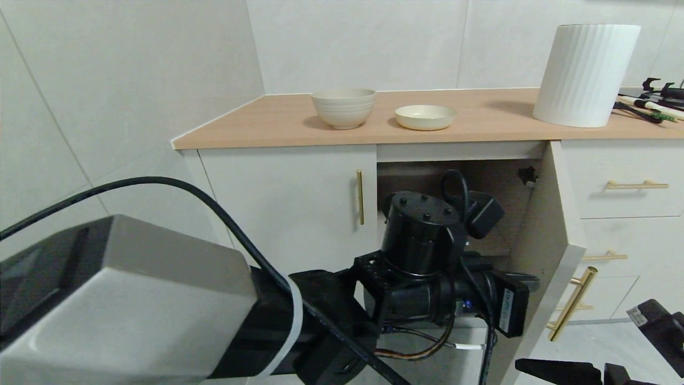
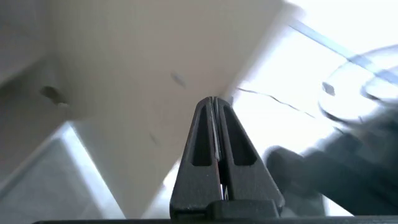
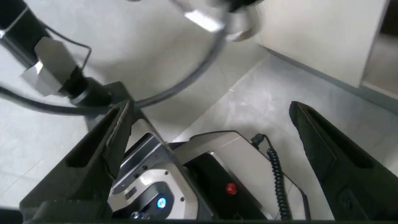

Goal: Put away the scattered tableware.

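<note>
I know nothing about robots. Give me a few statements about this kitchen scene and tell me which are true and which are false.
1. The bowl stands on the counter. True.
2. The shallow dish sits inside the bowl. False: it lies beside it on the counter, apart from it.
3. The cabinet door under the counter is open. True.
4. The left gripper is wide open. False: its fingers are pressed together, holding nothing.
5. The right gripper is open and empty. True.
</note>
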Motion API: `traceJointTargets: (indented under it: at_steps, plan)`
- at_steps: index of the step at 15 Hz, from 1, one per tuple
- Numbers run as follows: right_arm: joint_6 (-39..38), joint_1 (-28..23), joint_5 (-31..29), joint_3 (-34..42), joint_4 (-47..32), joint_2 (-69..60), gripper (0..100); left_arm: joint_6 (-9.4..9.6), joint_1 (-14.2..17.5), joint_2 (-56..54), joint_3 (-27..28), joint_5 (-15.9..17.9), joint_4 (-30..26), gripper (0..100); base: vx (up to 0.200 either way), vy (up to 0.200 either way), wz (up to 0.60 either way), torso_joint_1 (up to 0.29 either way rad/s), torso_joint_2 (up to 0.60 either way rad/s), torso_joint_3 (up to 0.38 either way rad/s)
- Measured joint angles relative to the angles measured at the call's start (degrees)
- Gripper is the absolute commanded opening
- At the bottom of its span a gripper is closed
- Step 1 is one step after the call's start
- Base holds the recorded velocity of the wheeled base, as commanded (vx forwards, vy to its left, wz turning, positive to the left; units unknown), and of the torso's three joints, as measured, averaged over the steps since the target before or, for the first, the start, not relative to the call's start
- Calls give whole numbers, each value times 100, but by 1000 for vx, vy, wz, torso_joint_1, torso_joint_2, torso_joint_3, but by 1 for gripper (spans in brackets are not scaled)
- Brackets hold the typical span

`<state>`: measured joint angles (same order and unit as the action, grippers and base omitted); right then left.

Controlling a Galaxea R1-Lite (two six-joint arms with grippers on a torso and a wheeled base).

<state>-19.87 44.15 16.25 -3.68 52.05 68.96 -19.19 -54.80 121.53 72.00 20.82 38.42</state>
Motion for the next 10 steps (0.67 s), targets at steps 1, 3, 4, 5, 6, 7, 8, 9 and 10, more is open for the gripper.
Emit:
traceJointTargets:
  at_steps: [1, 3, 4, 5, 6, 7, 8, 9, 10]
  plan:
    - [0, 0, 6, 7, -2, -20, 100, -21, 133, -118, -199, 72, 2, 0, 0, 0, 0, 0, 0, 0]
    - [2, 5, 9, 7, -2, -37, 100, -24, 268, -152, -157, 165, -158, 0, 0, 0, 0, 0, 0, 0]
    - [0, 2, 2, 10, -5, -50, 100, -21, 293, -74, 176, 176, -477, 0, 0, 0, 0, 0, 0, 0]
    - [2, 0, 2, 11, -5, -61, 100, -13, 323, 60, 667, 160, -906, 0, 0, 0, 0, 0, 0, 0]
    - [2, 2, 0, 21, -5, -63, 100, -11, 347, 215, 1174, 77, -1314, 0, 0, 0, 0, 0, 0, 0]
    - [0, 2, 4, 29, -5, -66, 100, -10, 334, 405, 1698, -18, -1653, 0, 0, 0, 0, 0, 0, 0]
    - [2, 2, 6, 51, -5, -74, 100, -2, 235, 634, 2182, -108, -1943, 0, 0, 0, 0, 0, 0, 0]
    - [0, 2, 2, 63, -7, -83, 100, 4, 59, 822, 2486, -141, -2113, 0, 0, 0, 0, 0, 0, 0]
    - [0, 2, 0, 73, -7, -91, 100, 6, -93, 964, 2662, -172, -2171, 0, 0, 0, 0, 0, 0, 0]
